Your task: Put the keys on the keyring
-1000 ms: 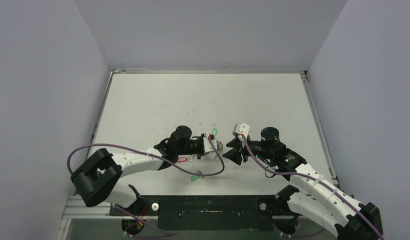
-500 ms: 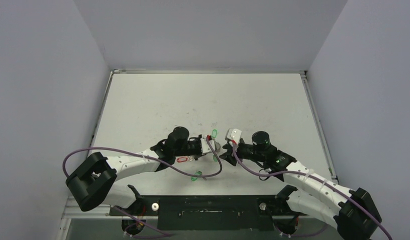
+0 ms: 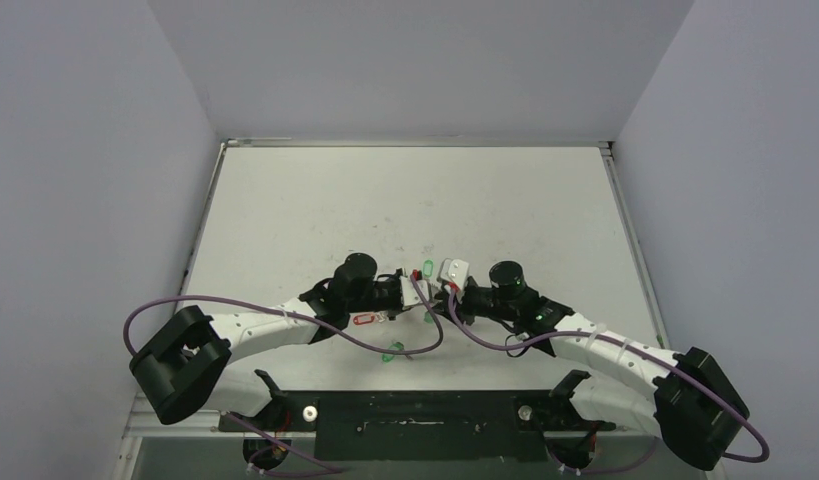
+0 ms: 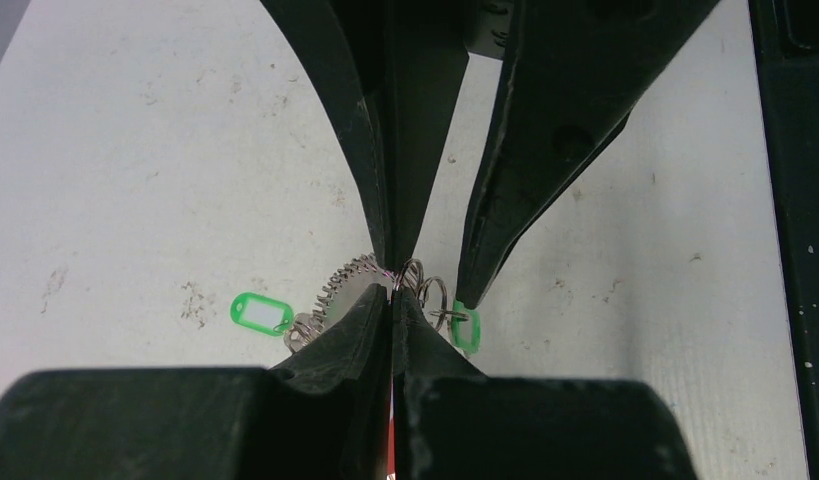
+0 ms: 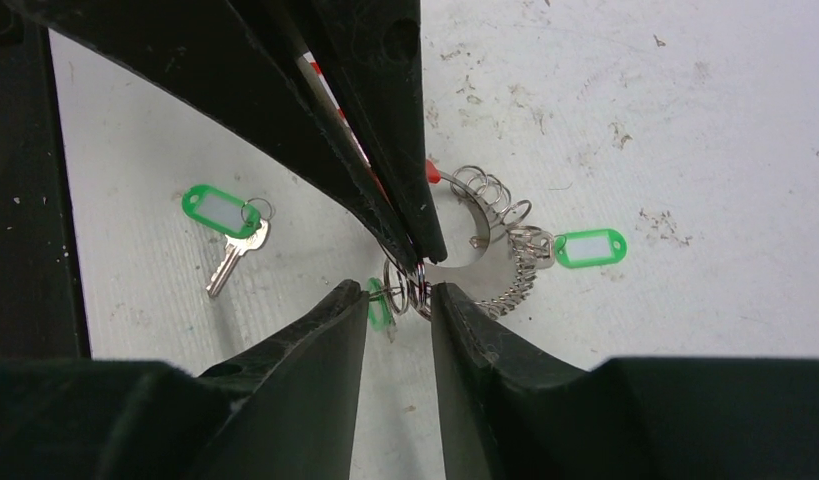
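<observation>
My left gripper (image 4: 393,292) is shut on the edge of the keyring (image 5: 482,236), a ring with a red end and a fringe of silvery loops, and holds it well above the table. One green-tagged key (image 5: 589,247) hangs from that fringe. My right gripper (image 5: 399,290) stands open facing it, its fingertips on either side of two small loops and a second green tag (image 5: 377,304). A third green-tagged key (image 5: 223,215) lies loose on the table. In the top view a red-tagged key (image 3: 363,320) lies beside the left arm.
The two grippers meet tip to tip near the middle front of the white table (image 3: 405,200). Grey walls stand on three sides. A purple cable (image 3: 395,345) loops over the table below the left wrist.
My right gripper has moved left up to the keyring and its jaws have narrowed around the small loops. The left gripper has kept its hold and hardly moved.
</observation>
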`<state>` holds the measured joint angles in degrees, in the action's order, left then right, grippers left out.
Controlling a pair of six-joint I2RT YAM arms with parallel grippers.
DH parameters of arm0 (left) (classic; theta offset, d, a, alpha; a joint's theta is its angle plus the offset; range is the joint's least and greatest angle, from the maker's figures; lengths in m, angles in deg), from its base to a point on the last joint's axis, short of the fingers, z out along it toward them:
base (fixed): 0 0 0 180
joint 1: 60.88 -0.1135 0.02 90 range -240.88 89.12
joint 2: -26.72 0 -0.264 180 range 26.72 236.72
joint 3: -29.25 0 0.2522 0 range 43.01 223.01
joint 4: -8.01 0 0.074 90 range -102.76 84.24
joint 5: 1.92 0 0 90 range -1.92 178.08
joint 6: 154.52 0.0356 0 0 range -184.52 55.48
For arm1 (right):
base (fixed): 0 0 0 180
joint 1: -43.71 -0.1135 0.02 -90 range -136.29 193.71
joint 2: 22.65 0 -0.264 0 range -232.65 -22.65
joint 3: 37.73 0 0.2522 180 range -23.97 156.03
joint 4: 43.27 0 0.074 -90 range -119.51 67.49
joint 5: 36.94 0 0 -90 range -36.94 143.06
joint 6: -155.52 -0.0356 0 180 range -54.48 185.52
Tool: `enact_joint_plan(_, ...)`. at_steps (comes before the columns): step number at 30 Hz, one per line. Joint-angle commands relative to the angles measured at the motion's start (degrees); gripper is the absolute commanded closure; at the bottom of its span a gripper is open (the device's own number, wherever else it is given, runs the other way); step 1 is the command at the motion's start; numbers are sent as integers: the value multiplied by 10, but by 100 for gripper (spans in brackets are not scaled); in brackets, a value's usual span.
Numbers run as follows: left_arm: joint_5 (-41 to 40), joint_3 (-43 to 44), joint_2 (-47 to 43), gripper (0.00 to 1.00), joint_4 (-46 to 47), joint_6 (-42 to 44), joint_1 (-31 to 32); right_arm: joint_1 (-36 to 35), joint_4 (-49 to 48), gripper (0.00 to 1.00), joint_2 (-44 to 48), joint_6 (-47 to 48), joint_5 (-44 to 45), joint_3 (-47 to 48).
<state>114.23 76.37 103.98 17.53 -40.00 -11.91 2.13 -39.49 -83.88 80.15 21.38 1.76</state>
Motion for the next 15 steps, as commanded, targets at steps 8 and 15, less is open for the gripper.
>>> enact_joint_plan(8,8,5,-23,100,15,2,2,-5,-52,82,-25,25,0,6)
enact_joint_plan(15,12,5,-24,100,12,4,2,-5,-59,84,-13,23,18,4)
